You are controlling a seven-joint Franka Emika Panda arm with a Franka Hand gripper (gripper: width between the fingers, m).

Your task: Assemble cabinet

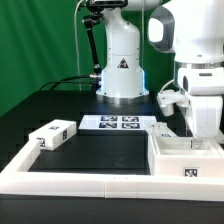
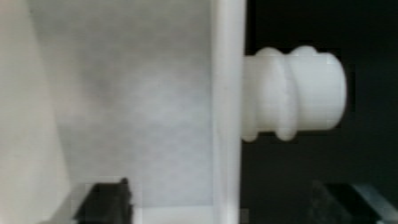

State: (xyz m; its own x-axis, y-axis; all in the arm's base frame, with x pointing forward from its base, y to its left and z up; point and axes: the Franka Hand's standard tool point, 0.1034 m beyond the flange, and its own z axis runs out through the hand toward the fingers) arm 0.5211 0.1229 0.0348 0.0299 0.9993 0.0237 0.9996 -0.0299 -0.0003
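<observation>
The white cabinet body stands at the exterior view's right, a tag on its front. My gripper reaches down into it from above. In the wrist view the gripper is open, its dark fingers well apart on either side of an upright white wall of the body, not touching it. A ridged white knob sticks out from that wall. A small white drawer block with tags lies alone on the black table at the exterior view's left.
The marker board lies flat in front of the robot base. A long white rail borders the table's front and left. A small white tagged piece sits behind the cabinet body.
</observation>
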